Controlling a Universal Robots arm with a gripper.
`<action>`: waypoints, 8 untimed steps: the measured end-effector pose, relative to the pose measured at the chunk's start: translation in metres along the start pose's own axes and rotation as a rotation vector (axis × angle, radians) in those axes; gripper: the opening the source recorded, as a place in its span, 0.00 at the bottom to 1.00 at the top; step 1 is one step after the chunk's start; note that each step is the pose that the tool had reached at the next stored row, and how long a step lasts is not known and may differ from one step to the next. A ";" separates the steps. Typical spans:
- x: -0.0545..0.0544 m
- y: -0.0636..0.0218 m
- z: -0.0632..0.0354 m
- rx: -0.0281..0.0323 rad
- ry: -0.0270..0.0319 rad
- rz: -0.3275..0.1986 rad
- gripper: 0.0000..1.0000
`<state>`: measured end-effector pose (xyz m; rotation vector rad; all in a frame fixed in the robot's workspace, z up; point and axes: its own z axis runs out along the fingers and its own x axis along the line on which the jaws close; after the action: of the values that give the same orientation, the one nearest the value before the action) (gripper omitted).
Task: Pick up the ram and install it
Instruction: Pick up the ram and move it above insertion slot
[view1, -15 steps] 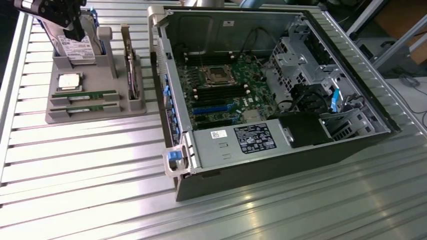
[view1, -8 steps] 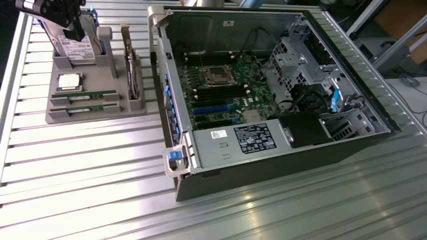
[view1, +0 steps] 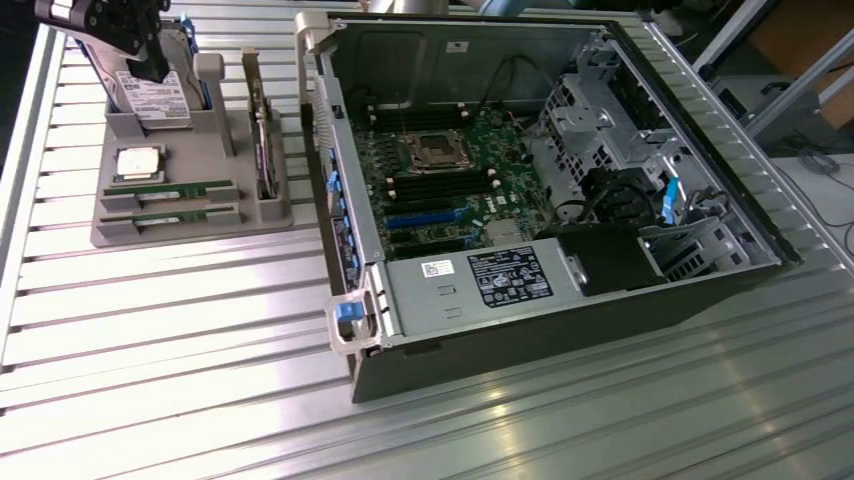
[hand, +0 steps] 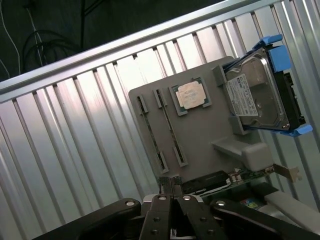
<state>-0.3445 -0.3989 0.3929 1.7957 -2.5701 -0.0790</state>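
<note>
Exterior view: gripper (view1: 144, 62) sat at the upper left of the frame, overlapping the hard drive (view1: 158, 98) end of the grey parts tray (view1: 200, 232). The tray was on the slatted metal table (view1: 174, 340), to the exterior view's left of the open PC case (view1: 534, 330). On the tray: processor chip (view1: 140, 162), just below it in the frame the first ram stick (view1: 171, 188), then the second ram stick (view1: 171, 213) close beside it and parallel, both seated in their tray slots. The card with metal bracket (view1: 264, 150) stood on edge along the tray side nearest the case. Inside the case the motherboard (view1: 441, 170) was exposed, with the power supply (view1: 481, 282) toward the lower part of the frame. Wrist view: gripper (hand: 172, 184) had its jaws fully closed, tips pressed together, nothing between them. The first ram stick (hand: 171, 129) showed edge-on just beside the processor chip (hand: 190, 95), the second ram stick (hand: 151, 132) one slot further from it; the gripper touched neither. The hard drive (hand: 257, 92) sat in a blue caddy on the tray (hand: 200, 135), and the card with metal bracket (hand: 235, 177) was the part closest to the gripper.
</note>
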 end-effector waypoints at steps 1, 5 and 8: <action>0.000 0.0000 0.0000 -0.0001 0.0002 -0.004 0.11; 0.000 0.0000 0.0000 -0.0005 0.0009 -0.020 0.11; 0.000 0.0000 0.0000 -0.0008 0.0013 -0.031 0.11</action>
<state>-0.3445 -0.3990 0.3929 1.8348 -2.5414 -0.0788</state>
